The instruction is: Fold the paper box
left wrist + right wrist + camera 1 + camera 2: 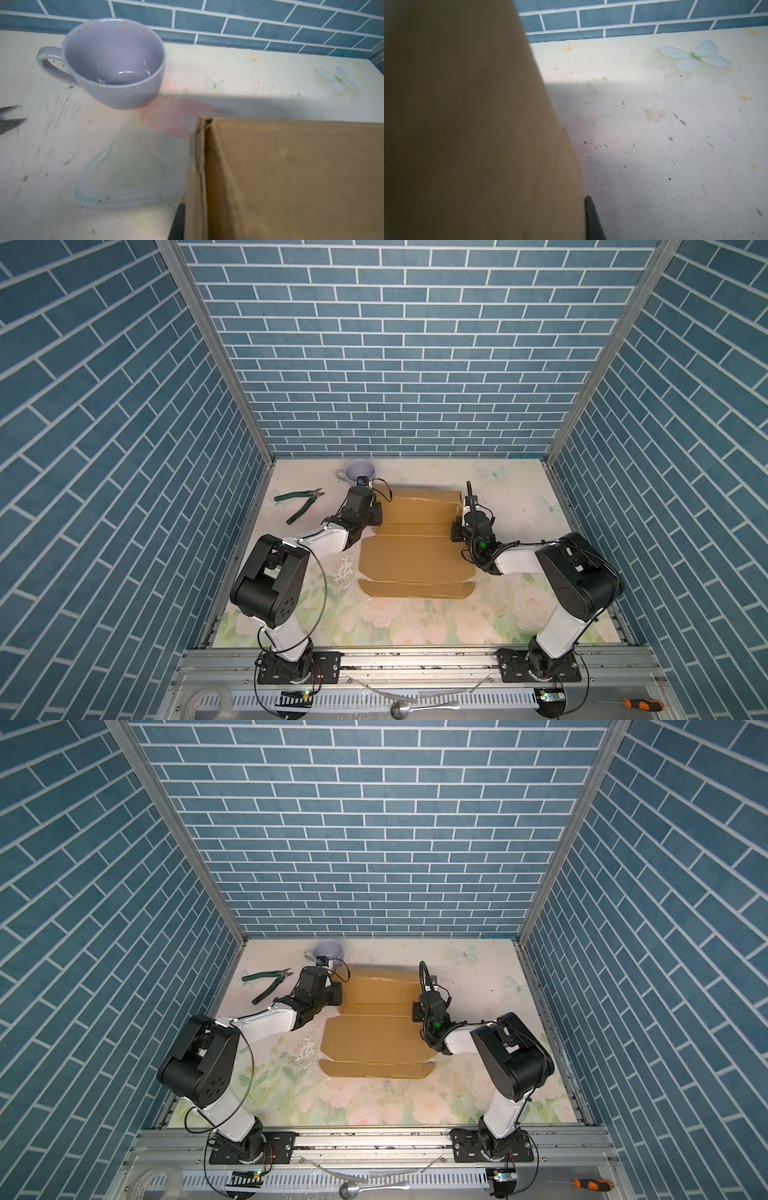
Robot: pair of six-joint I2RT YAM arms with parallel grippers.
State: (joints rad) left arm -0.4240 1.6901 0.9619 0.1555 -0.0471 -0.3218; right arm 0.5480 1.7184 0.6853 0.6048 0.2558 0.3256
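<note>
Your brown box (415, 560) lies half-folded, both sides raised; left end effector (376, 516) and right end effector (456, 531) each pinch one.

I am finding a lilac ceramic cup (360, 470) and green-handled pliers (308, 501) blocking the far left; brown corrugated paper box (415, 556) filling centre; floral tabletop (415, 622) lying open near front.

Both arms are extended forward from the near rail, with the elbows raised. The left gripper (378, 516) and the right gripper (457, 531) are closed, each pinched on an upright side wall of the paper box (415, 560).
</note>
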